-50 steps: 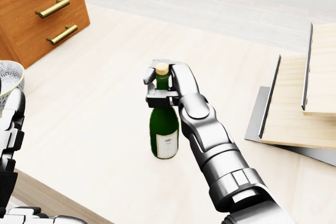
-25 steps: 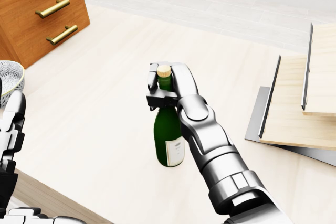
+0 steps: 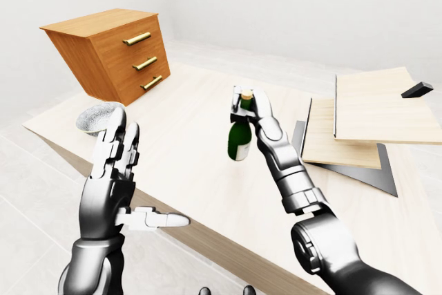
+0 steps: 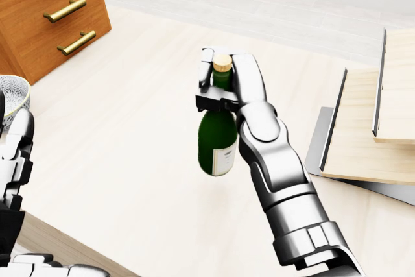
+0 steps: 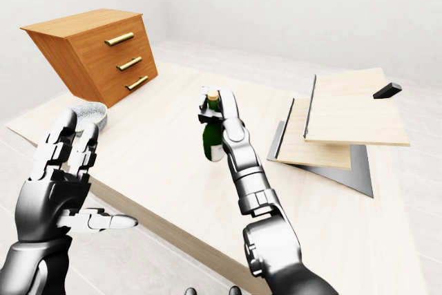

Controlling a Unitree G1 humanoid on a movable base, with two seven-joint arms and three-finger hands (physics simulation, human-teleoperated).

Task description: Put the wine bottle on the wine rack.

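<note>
Three silver fingers (image 4: 206,94) of the right hand (image 4: 224,95) clenched round the neck of the dark green glass wine bottle (image 4: 217,135), just under its gold cap. Part of the neck hidden behind the fingers and the dark knuckle block; right side of the body partly covered by the silver forearm in the head view. Whether the bottle base touches the pale wooden tabletop (image 4: 130,134) or hangs just above it: cannot be told for certain, though a gap seems visible under the base in the left-eye view.

Bottle body dark green and glossy, with a white label low on the side facing the camera; label print too small to read. Long axis near upright, cap uppermost, base tilted slightly toward the left of the head view. Position: over the middle of the tabletop, well apart from the pale wooden slatted wine rack (image 3: 373,112) on its grey metal base at the right.

Left hand (image 3: 117,170) raised at lower left of the eye views, fingers spread and released, grasping nothing; cut off at the head view's left edge.

Brown wooden drawer chest (image 3: 114,53) with brass handles at upper left, leaning. Patterned grey bowl (image 3: 97,117) partly hidden behind the left fingers.
</note>
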